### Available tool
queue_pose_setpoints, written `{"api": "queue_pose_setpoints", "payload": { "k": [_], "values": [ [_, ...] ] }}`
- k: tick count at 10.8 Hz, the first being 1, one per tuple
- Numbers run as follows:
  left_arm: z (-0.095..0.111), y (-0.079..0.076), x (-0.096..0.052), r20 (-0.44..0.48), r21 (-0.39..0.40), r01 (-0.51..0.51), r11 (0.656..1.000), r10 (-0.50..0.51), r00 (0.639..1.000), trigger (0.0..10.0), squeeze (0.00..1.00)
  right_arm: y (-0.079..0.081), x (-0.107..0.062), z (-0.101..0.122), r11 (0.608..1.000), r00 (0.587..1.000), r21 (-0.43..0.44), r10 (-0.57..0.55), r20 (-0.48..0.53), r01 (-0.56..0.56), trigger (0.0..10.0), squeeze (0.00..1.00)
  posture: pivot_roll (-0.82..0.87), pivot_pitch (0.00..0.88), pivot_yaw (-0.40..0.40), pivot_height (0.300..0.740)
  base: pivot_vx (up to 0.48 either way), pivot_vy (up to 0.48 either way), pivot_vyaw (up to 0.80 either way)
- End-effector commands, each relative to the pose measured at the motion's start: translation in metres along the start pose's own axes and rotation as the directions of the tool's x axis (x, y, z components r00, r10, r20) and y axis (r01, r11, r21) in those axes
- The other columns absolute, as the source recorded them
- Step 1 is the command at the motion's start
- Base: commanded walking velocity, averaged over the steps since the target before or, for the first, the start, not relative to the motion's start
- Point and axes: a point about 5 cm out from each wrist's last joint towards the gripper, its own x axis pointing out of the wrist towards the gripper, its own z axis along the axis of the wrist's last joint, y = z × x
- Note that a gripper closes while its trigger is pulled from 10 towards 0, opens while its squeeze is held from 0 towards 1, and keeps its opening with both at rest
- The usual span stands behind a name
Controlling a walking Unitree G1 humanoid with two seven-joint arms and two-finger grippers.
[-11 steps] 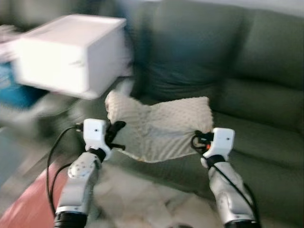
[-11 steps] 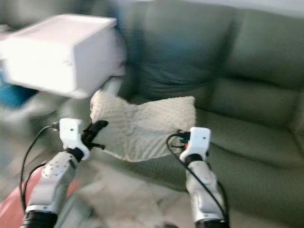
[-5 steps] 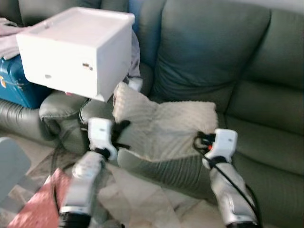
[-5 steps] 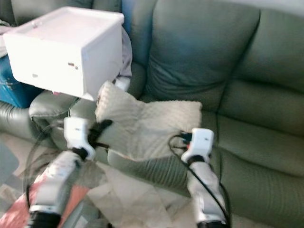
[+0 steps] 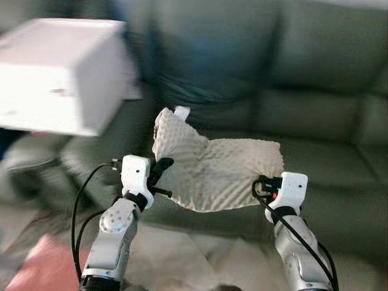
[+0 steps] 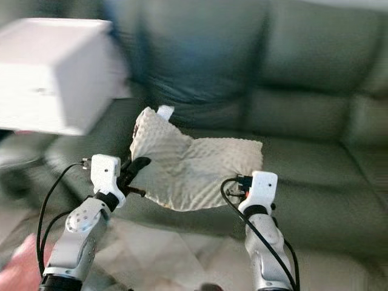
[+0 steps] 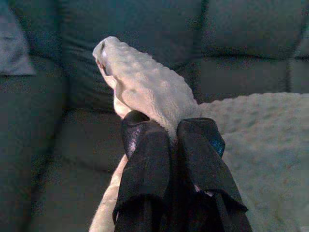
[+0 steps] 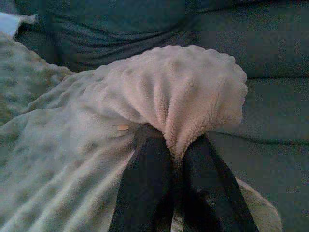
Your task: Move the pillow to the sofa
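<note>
My left gripper [image 5: 162, 176] and right gripper [image 5: 262, 185] each have jaws pinching a corner of the cream dotted pillow [image 5: 215, 170]; I should keep it level and carry it farther over the green sofa [image 5: 315, 115] seat.

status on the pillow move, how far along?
Done: pickup. The left gripper and right gripper each pinch an end of the cream pillow, fingers shut on the fabric in both wrist views. In hand: the pillow hangs in front of the green sofa. Left: setting it on the seat and releasing.
</note>
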Motion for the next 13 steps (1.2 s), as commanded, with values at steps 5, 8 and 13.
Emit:
{"api": "queue_pose_setpoints", "payload": {
  "k": [5,8,13],
  "values": [
    [0.0109,-0.0037,0.0053,0.056,0.005,0.043,0.999,-0.043,0.998,10.0,0.0,0.0023,0.0024,0.011,1.0,0.999,0.002,0.009,0.047,-0.009,0.0,0.0,-0.05,0.0,-0.028,0.74,0.056,0.0,-0.3],
    [0.011,-0.0054,0.0049,0.06,0.001,0.049,0.999,-0.049,0.997,10.0,0.0,0.0018,0.0016,0.0117,1.0,0.999,0.002,0.008,0.05,-0.009,0.0,0.0,-0.05,0.0,-0.028,0.74,0.175,0.0,0.0],
    [0.0103,-0.0057,0.0043,0.058,-0.003,0.057,0.998,-0.057,0.997,10.0,0.0,0.0019,0.0005,0.0111,1.0,0.999,-0.001,0.009,0.048,-0.009,0.0,0.0,-0.05,0.0,-0.028,0.74,0.28,0.0,0.0]
  ]
}}
